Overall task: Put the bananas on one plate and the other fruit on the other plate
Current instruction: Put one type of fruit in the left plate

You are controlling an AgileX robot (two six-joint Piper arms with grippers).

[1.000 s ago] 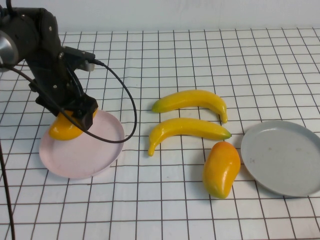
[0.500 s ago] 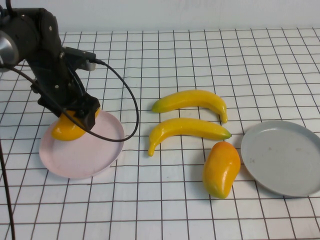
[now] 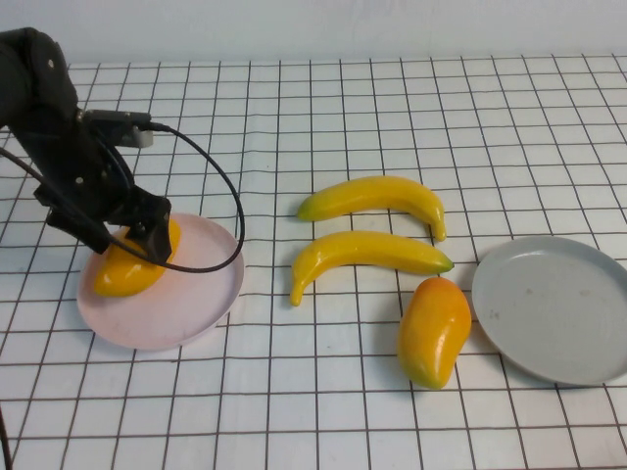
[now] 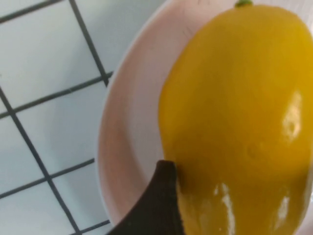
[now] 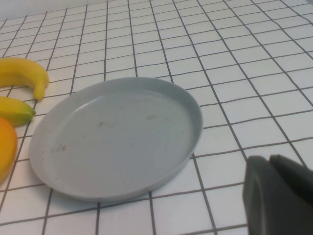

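One mango [image 3: 125,272] lies on the pink plate [image 3: 186,304] at the left. My left gripper [image 3: 125,241] is open, low over it, with a finger on each side. In the left wrist view the mango [image 4: 239,122] fills the frame on the plate [image 4: 132,127], beside one dark finger [image 4: 156,205]. Two bananas [image 3: 377,196] [image 3: 362,253] lie side by side mid-table. The second mango [image 3: 433,330] lies just left of the empty grey-blue plate [image 3: 554,308]. My right gripper [image 5: 274,186] is shut, above the table beside that plate [image 5: 117,137]; it is outside the high view.
A black cable [image 3: 230,211] loops from the left arm over the pink plate's far edge. The right wrist view shows the banana tips [image 5: 22,73] [image 5: 14,111] and the second mango's edge [image 5: 6,147] beside the grey-blue plate. The table is a white black-lined grid.
My left arm has swung left and lowered. The mango it held now rests on the pink plate and the fingers have spread apart. Everything else is unmoved.
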